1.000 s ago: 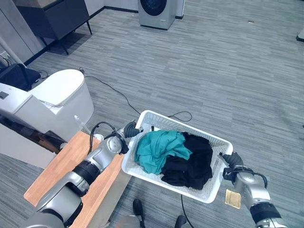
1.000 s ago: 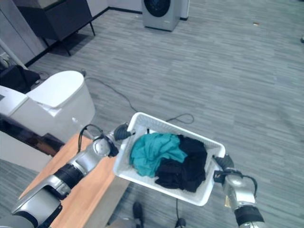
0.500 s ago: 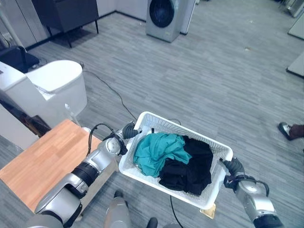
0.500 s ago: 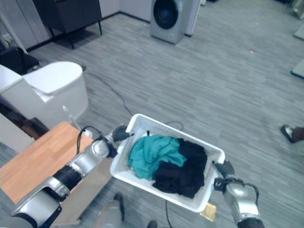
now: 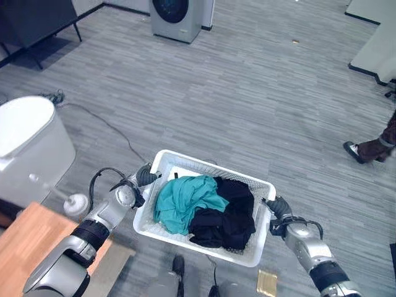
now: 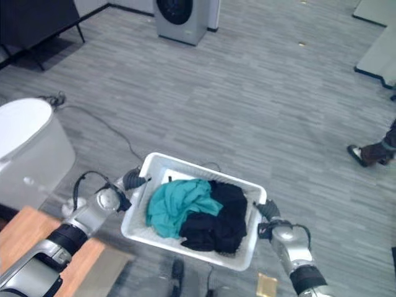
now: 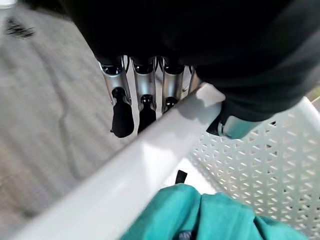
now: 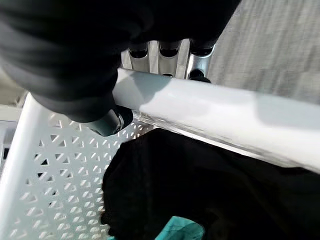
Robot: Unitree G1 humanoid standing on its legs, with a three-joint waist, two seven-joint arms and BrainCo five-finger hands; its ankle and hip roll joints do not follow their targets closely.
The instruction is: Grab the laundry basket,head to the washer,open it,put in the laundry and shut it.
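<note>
change: camera view swung right versus a second ago; wooden table [image 5: 25, 238] now at the near-left corner only, white toilet [image 5: 28, 145] pushed to the left edge, a person's leg and shoe [image 5: 365, 147] in at the right. Basket off the table, carried over bare floor.
meaning: grab step done, walk to the washer under way. Opening, loading, shutting all still ahead.
basket: white laundry basket [image 5: 250, 257] held between both hands, near centre, roughly level. Teal garment [image 5: 182, 201] on the left half, black clothes [image 5: 226, 213] on the right half, both inside.
washer: washing machine [image 5: 179, 18] at the far edge, left of centre, well apart from the basket, door shut (so plenty of floor to cross yet).
left hand: left hand [image 7: 142, 100] clamped on the basket's left rim, fingers down the outside, thumb over the inside. Arm reaching in from near left, elbow bent.
right hand: right hand [image 8: 90, 95] same grip on the right rim, fingers curled outside, thumb inside against the mesh wall. Forearm coming up from near right.
risk: cable [image 5: 108, 127] on the floor left of the path.
</note>
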